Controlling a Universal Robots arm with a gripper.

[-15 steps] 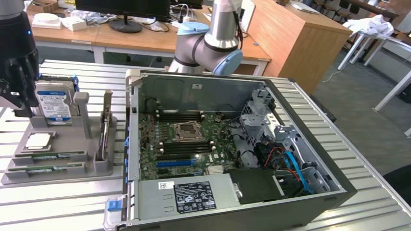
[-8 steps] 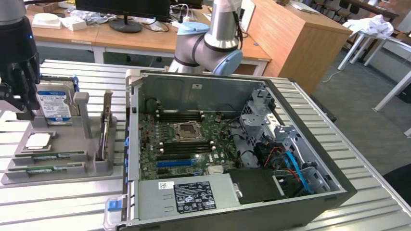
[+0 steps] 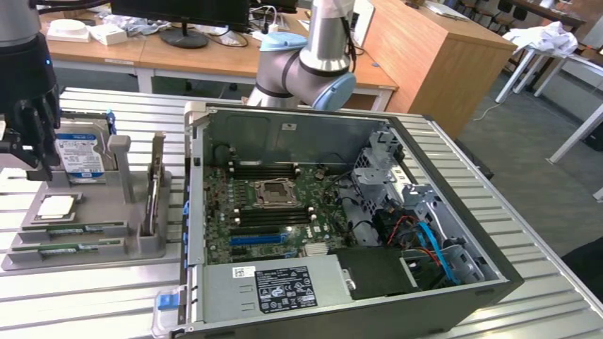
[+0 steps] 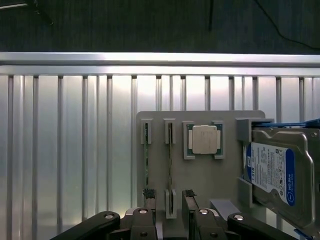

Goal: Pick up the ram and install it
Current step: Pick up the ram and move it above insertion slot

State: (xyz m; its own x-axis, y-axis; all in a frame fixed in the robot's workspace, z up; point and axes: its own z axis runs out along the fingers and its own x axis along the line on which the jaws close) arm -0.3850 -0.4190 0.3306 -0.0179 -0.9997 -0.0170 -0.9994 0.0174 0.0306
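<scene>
Gripper (image 4: 168, 196): jaws apart, nothing held, hanging above one end of the grey tray (image 4: 200, 175)
Ram (image 4: 170, 150): a thin green stick on edge in its tray slot, lined up with the gap between the fingers, apparently below them and untouched
Second stick (image 4: 146, 152): in the neighbouring slot, in line with one finger
Tray neighbours: processor chip (image 4: 205, 139) just beside the sticks, hard drive (image 4: 272, 172) beyond it
Computer case (image 3: 282, 205): open, motherboard exposed, apart from the tray toward the exterior view's right
Done: nothing yet, by my reading
Left: the pick-up and the whole installation
</scene>
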